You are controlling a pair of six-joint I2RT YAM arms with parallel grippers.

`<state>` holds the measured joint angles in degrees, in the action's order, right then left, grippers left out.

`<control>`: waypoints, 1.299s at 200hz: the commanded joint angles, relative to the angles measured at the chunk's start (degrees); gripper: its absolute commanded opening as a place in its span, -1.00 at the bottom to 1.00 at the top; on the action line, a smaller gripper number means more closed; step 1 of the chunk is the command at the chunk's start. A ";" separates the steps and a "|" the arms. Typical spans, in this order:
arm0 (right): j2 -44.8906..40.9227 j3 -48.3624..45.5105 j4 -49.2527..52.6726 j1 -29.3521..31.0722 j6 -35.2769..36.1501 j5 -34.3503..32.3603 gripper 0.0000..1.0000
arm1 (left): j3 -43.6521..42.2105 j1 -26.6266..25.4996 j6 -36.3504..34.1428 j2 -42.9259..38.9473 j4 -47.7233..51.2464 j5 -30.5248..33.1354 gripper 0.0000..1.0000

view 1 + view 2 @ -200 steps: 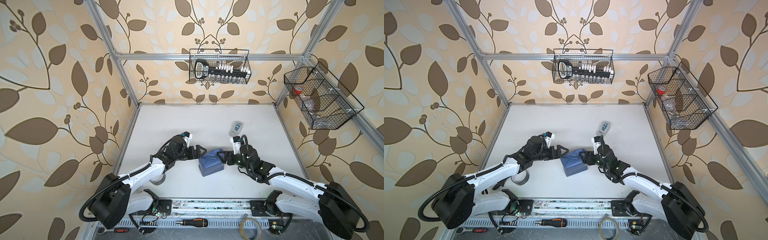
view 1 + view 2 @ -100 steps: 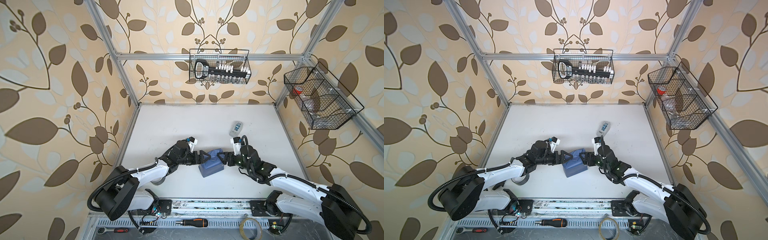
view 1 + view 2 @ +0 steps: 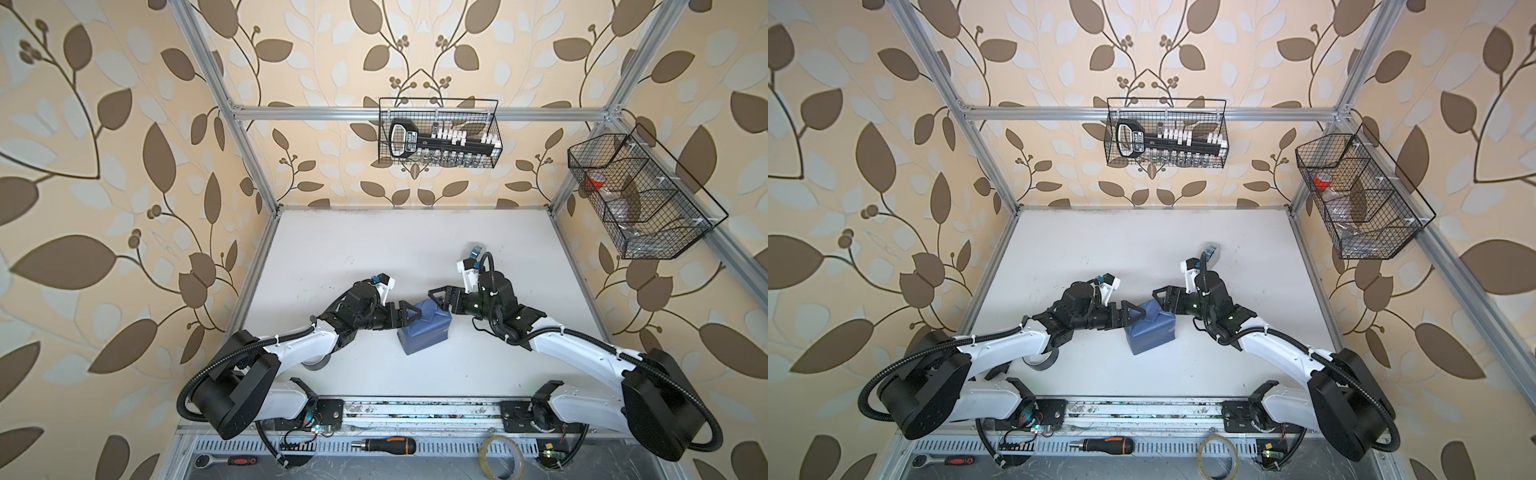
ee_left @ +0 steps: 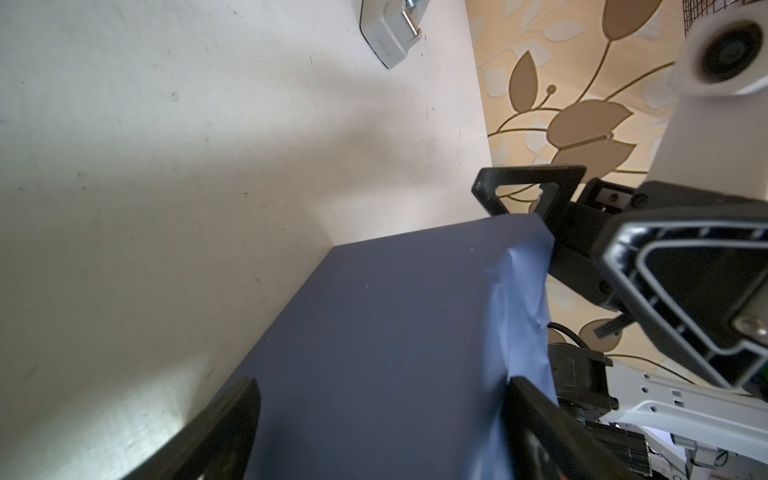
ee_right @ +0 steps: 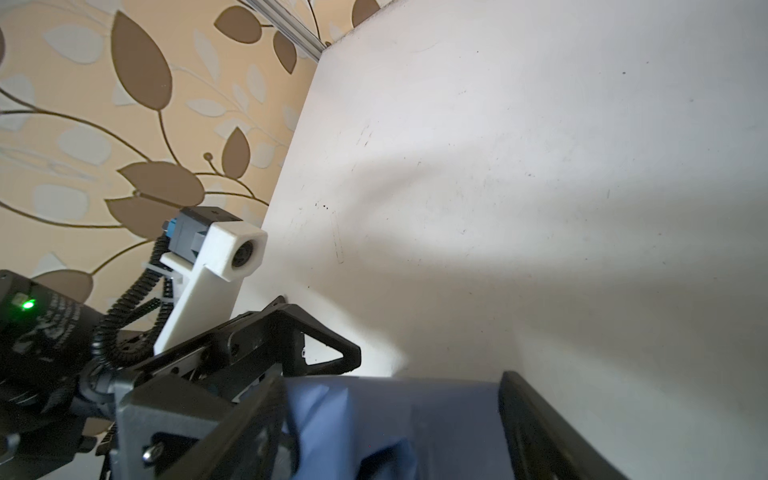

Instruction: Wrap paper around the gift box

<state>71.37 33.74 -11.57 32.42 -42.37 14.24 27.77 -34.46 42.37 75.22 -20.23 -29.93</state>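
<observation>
looks nearly done: the paper (image 3: 424, 332) already covers the gift box, on the table (image 3: 374, 249) toward 6 o'clock. left gripper (image 3: 406, 318) at its 9 o'clock, right gripper (image 3: 441, 298) at 2, both spread wide; end flaps seem unsecured.

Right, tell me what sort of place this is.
Probably a robot lab work cell: an aluminium frame with leaf-patterned backdrop encloses a white table, the left arm and right arm mount on a rail at its front, and a wire basket holds tools.

Blue paper (image 3: 426, 328) around gift box
</observation>
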 commanded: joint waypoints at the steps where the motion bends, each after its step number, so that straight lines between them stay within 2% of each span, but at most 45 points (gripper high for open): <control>1: 0.98 -0.52 -2.03 -0.47 -3.24 0.21 0.49 | -1.27 -0.33 -1.41 0.36 3.60 0.61 0.86; 38: -0.19 -8.28 -8.49 -0.48 -8.12 0.44 0.26 | -1.24 -0.31 -1.43 -1.51 4.80 1.92 0.88; 58: -1.39 -12.89 -12.60 -0.08 -10.78 0.00 0.20 | -0.95 -0.30 -1.13 -2.48 5.20 2.81 0.90; 95: -2.82 -18.49 -17.58 0.74 -12.75 -1.81 0.19 | -1.00 -0.33 1.56 -4.54 4.60 3.66 0.94; 161: -0.62 -20.76 -22.16 3.51 -12.73 -3.79 0.18 | -3.89 -0.33 13.68 -8.56 -3.11 3.60 0.98; 203: -1.46 -20.87 -21.82 3.83 -12.30 -4.86 0.18 | -7.92 -0.29 14.83 -9.61 -2.36 5.14 0.98; 237: -2.16 -20.24 -20.83 3.89 -11.77 -5.07 0.18 | -9.79 -0.69 15.15 -8.42 -4.03 3.85 0.96; 260: -3.35 -18.64 -18.83 3.73 -10.38 -4.44 0.30 | -11.24 -0.87 14.21 -8.69 -2.95 4.88 0.95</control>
<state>68.79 15.00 -37.08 35.88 -54.54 9.78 18.46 -34.59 57.23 66.85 -24.32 -26.41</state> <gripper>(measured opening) 0.625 0.974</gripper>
